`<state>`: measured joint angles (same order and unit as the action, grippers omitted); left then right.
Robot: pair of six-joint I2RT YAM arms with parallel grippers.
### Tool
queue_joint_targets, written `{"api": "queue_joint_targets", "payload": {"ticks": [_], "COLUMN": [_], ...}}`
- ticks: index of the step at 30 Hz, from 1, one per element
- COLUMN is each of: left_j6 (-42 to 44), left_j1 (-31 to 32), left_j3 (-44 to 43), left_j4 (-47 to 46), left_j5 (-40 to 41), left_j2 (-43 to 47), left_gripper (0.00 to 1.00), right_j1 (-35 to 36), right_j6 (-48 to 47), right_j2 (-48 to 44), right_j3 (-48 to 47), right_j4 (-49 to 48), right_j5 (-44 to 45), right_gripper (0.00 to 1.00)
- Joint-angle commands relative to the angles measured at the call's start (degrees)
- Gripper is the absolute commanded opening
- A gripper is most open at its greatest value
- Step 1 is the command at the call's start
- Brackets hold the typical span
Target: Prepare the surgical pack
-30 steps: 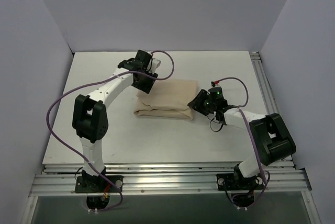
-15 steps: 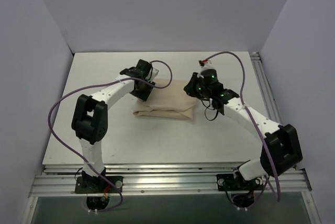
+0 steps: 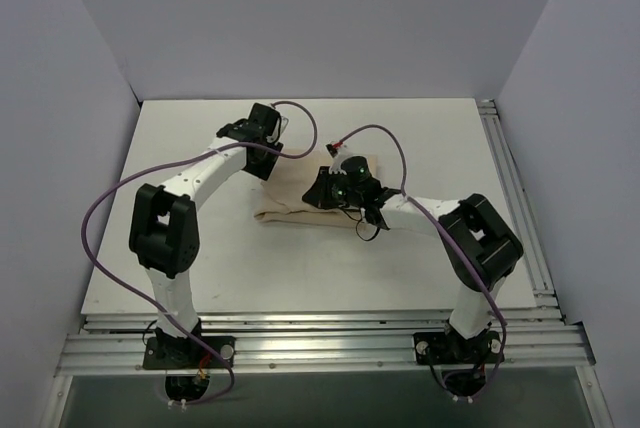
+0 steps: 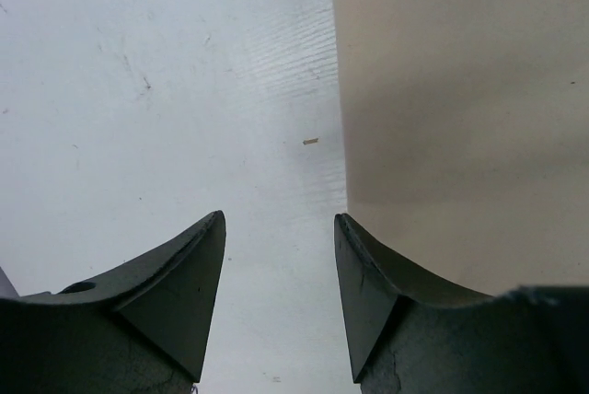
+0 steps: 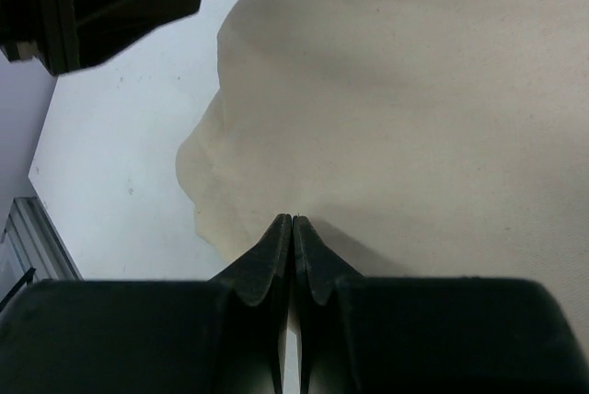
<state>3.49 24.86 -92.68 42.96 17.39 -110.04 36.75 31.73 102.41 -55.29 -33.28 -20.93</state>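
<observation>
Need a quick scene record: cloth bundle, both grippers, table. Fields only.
cloth bundle: tan, folded, lying flat on the table
left gripper: open, empty, above the bundle's edge, one finger over cloth and one over table
right gripper: shut, tips over the bundle, no fold seen between them
</observation>
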Motion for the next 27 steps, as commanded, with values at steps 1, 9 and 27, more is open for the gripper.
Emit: {"api": "queue_joint_targets", "payload": {"ticks": [1,9,27], "left_j6": [0.29,-0.06,-2.17], "left_j1": [-0.34,-0.87,-1.75], "left_j3": [-1.89,-2.59,-9.8], "left_j4": [-1.39,-0.95,0.46], "left_j5": [2.74,2.74,-5.08], "left_j2": [1.85,0.35,-3.69], "left_gripper": [0.6,0.6,0.67], "right_j1": [1.04,4.82,-11.08], "right_j6": [1.23,-1.49,-0.79], "right_j2": [0.16,5.16,-12.57], "right_j3": [4.03,6.16,-1.41], "right_j4": [-5.83,-5.13,18.24], "right_j5": [-3.15,-0.35,6.15], "right_gripper": [0.0,0.0,0.36]}}
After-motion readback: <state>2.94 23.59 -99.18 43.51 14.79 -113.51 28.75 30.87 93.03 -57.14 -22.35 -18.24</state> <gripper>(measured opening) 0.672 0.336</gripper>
